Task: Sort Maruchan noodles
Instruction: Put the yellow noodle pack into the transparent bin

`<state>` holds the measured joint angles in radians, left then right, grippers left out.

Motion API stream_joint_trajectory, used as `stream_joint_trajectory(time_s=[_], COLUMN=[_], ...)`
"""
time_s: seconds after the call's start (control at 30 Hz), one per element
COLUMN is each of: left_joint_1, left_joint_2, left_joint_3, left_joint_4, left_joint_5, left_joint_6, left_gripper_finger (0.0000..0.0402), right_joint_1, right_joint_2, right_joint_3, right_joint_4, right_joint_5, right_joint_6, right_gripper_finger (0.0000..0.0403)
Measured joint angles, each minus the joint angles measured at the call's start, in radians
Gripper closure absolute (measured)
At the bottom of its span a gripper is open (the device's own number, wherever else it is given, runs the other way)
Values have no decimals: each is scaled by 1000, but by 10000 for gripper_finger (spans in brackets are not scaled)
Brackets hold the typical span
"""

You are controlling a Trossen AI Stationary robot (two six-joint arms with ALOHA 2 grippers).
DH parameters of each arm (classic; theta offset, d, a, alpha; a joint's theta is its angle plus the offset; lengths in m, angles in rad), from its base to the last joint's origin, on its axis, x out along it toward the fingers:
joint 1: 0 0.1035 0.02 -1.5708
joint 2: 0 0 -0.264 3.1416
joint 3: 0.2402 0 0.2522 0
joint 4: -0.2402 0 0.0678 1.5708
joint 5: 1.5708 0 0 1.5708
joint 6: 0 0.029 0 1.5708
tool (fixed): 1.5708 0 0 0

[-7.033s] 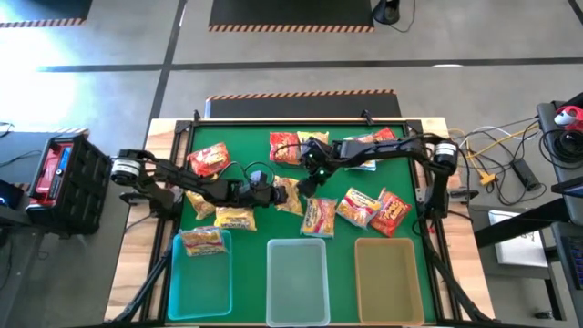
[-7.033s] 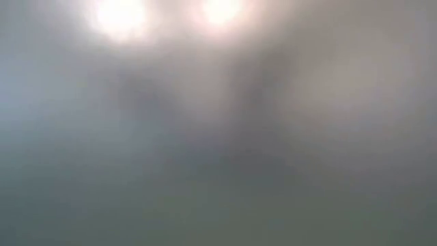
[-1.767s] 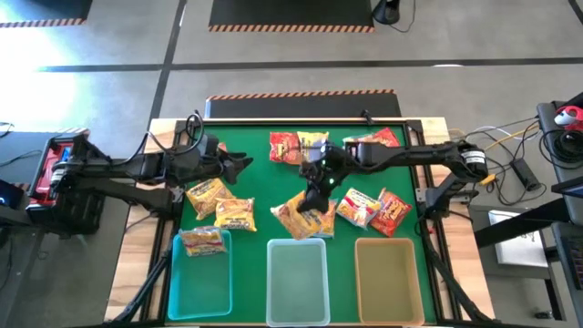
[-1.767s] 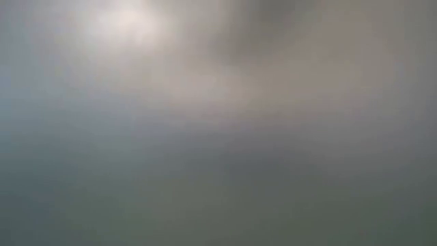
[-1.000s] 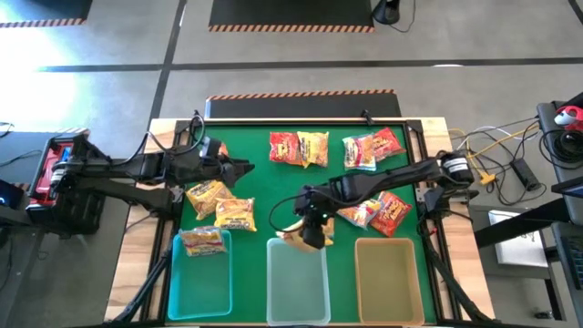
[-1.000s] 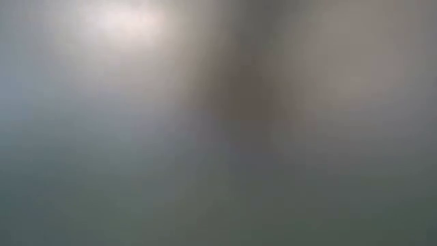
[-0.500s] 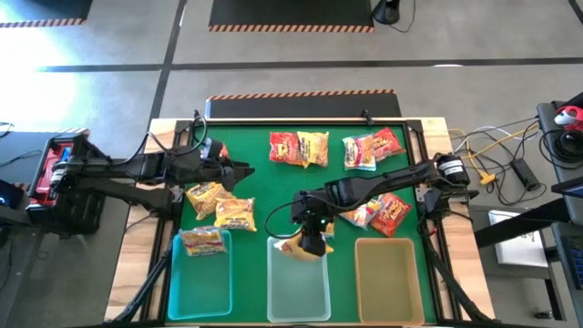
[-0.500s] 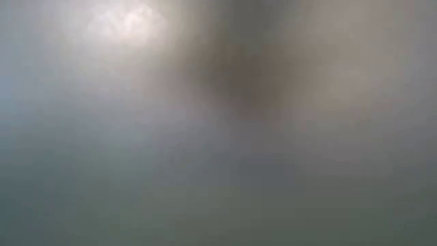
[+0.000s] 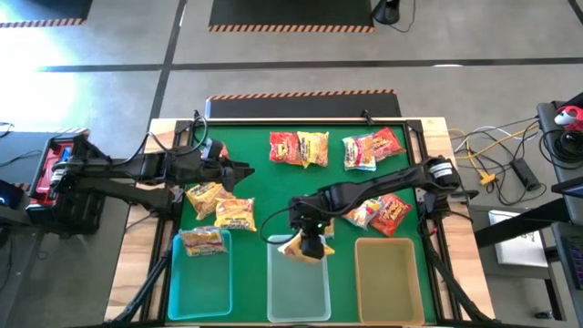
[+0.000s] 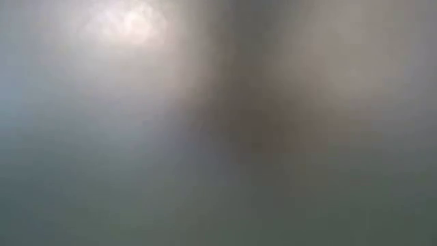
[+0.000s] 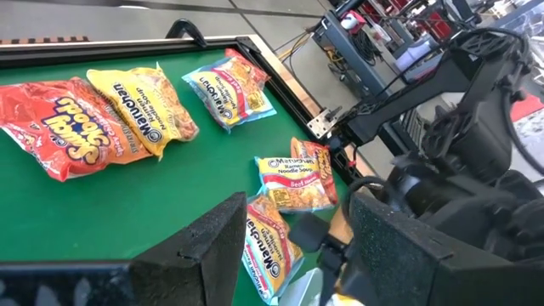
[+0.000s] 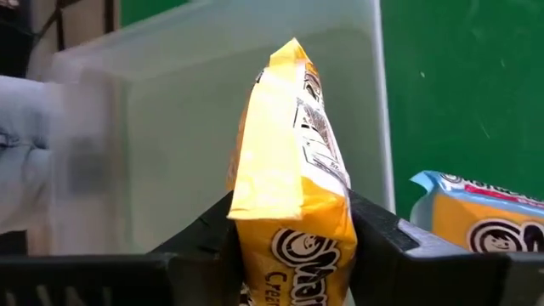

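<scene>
My right gripper (image 9: 310,237) is shut on an orange-yellow Maruchan packet (image 12: 293,187) above the far end of the clear middle bin (image 9: 298,284). My left gripper (image 9: 239,167) hovers open over the mat's far left part and touches nothing. One packet (image 9: 202,240) lies flat in the teal left bin (image 9: 200,282). Two yellow packets (image 9: 208,193) (image 9: 234,214) lie flat near the left arm. A red (image 9: 284,147) and a yellow packet (image 9: 312,148) lie at the far middle. Several more lie at the right (image 9: 360,152) (image 9: 392,211). The low view shows only blur. My right gripper pinches the orange-yellow packet between its two fingers (image 12: 204,234), which press on its two broad faces. They come from above, pointing down. The packet stands edge-on in the hold, its crimped end (image 12: 289,59) pointing away from the wrist. It is lifted clear above the middle bin.
A tan bin (image 9: 387,282) stands at the near right, beside the middle bin. A raised frame (image 9: 301,117) borders the green mat. A blue-edged packet (image 12: 484,221) lies just beyond the middle bin's far right corner. The right arm (image 11: 459,127) reaches across the mat's right half.
My right gripper has carried the orange-yellow packet a short way toward the table's near edge, from the mat's middle to above the middle bin's far end. The packet stays in the hold.
</scene>
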<state>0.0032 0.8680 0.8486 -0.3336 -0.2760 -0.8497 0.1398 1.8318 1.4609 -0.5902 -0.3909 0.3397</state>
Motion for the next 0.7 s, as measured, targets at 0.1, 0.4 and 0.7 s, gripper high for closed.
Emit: stream_joint_trajectory(time_s=[0.1, 0.4, 0.7], left_joint_1=[0, 0, 0], left_joint_2=[0, 0, 18], left_joint_3=[0, 0, 0], left_joint_4=[0, -61, -393], left_joint_5=[0, 61, 174], left_joint_6=[-1, -1, -57], left_gripper_finger=[208, 208, 208], right_joint_1=[-2, -8, -27], right_joint_2=[15, -31, -106], right_joint_3=[0, 1, 1], right_joint_4=[1, 0, 21], right_joint_5=[24, 104, 202], right_joint_6=[-2, -18, 8], right_gripper_finger=[238, 198, 204])
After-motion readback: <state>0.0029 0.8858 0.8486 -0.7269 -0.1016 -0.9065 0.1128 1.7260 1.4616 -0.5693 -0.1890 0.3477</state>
